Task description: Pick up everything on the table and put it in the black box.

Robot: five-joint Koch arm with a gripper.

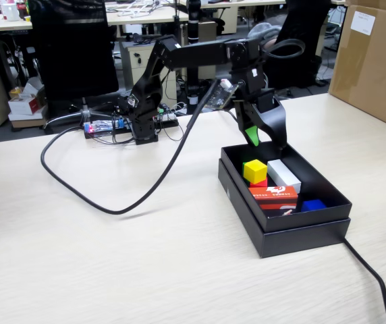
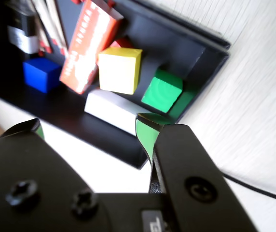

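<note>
The green cube (image 2: pixel 162 90) lies inside the black box (image 1: pixel 328 202), in the corner area next to the yellow cube (image 2: pixel 119 69), loose and clear of my hand (image 2: pixel 87 129). In the wrist view it sits just beside the white block (image 2: pixel 110 109), and its reflection shows on the box wall. The yellow cube rests on top of the red cube (image 1: pixel 258 182), of which only an edge is visible in either view. The red-orange printed carton (image 1: pixel 274 195) lies against these cubes, and a blue cube (image 2: pixel 41 73) sits on its far side, toward the box corner nearest the fixed camera. All four small cubes are in the box.

My hand hangs above the far end of the box, empty, with the two green-padded fingers (image 2: pixel 145 135) spread apart and nothing between them. In the fixed view one green pad (image 1: pixel 252 136) points down toward the box interior.

The box stands on the pale wood-grain counter (image 1: pixel 112 256). A thick black cable (image 1: pixel 105 202) loops across the counter from my base. A large brown cardboard carton (image 1: pixel 372 61) stands at the right edge of the fixed view.
</note>
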